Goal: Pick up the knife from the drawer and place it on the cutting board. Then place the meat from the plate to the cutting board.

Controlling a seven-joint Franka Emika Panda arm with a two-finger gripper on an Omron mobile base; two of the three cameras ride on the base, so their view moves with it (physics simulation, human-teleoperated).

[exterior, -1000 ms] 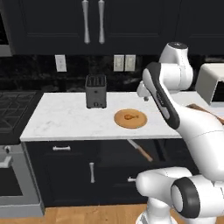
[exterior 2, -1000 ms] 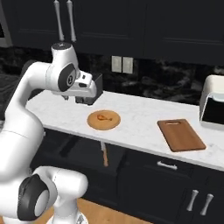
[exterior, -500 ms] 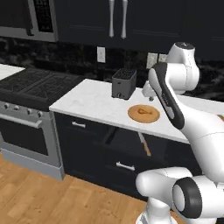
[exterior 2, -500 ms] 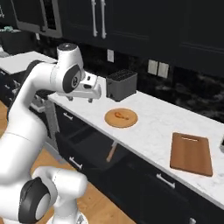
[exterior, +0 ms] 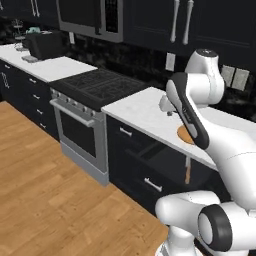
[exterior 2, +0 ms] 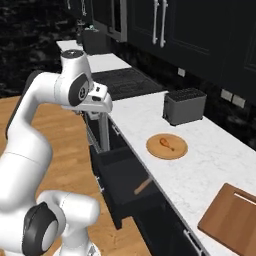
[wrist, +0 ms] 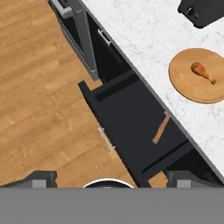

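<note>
Drawer [wrist: 131, 131] stands pulled out below me in the hand view, its dark inside running from about 10 o'clock toward 4 o'clock, its silver bar handle on the front at 8 o'clock. The knife [wrist: 161, 129] lies inside it, near the counter edge, tan handle slanting up toward 1 o'clock; in the right base view the same knife [exterior 2: 143, 186] rests in the open drawer [exterior 2: 125, 185] just under the counter lip, and in the left base view it [exterior: 187, 170] shows below the counter.

My jaws [wrist: 112, 178] hang above the drawer front, well apart from the knife, holding nothing; the two fingertips [wrist: 41, 178] sit wide apart at the bottom corners of the hand view, so they are spread. In the right base view my hand [exterior 2: 98, 98] is at 10 o'clock, just off the front edge of the counter [exterior 2: 200, 165].

On the white marble counter the round wooden plate [exterior 2: 167, 146] carries the meat [exterior 2: 166, 142], a small drumstick. A dark toaster [exterior 2: 184, 106] stands just beyond the plate at 1 o'clock. The cutting board [exterior 2: 233, 216] lies at 4 o'clock, well apart from the plate, with nothing on it. A stove [exterior: 97, 86] sits beside the counter in the left base view.
</note>
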